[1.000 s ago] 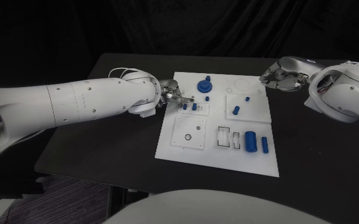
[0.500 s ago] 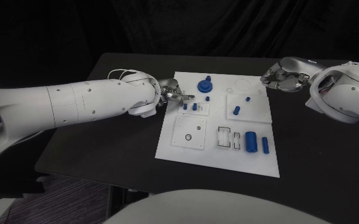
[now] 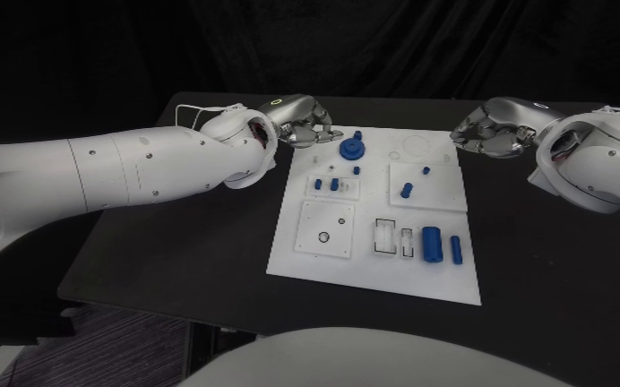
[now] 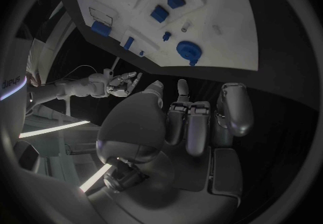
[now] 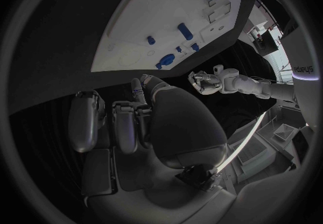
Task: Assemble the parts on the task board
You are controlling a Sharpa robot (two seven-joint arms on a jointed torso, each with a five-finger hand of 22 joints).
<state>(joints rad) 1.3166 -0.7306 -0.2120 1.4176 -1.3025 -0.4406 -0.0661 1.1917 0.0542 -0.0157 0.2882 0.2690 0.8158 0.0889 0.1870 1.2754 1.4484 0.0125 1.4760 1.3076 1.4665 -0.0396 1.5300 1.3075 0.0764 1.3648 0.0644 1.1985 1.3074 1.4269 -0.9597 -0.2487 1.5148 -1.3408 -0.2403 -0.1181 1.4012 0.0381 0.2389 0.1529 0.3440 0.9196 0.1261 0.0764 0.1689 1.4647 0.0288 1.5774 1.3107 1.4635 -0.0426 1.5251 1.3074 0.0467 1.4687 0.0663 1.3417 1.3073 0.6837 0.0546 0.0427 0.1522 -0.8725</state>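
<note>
The white task board (image 3: 339, 253) lies mid-table and carries blue parts: a round knobbed piece (image 3: 353, 148) near its far edge, small pegs (image 3: 335, 184) beside it, a peg (image 3: 407, 190) in the middle, and a thick cylinder (image 3: 432, 242) with a slim one (image 3: 456, 249) near the front right. My left hand (image 3: 300, 123) hovers at the board's far left corner, fingers curled in, nothing in them (image 4: 195, 121). My right hand (image 3: 494, 132) hangs off the board's far right corner, also curled and holding nothing (image 5: 148, 116).
The black table (image 3: 181, 244) extends to the left and front of the board. A square inset plate with a ring (image 3: 326, 228) and rectangular slots (image 3: 388, 236) sit on the board's near half. My left forearm (image 3: 142, 167) crosses the table's left side.
My left hand has moved away from the small pegs at the board's left edge toward the far left corner. The pegs stand where they were. The right hand has barely moved.
</note>
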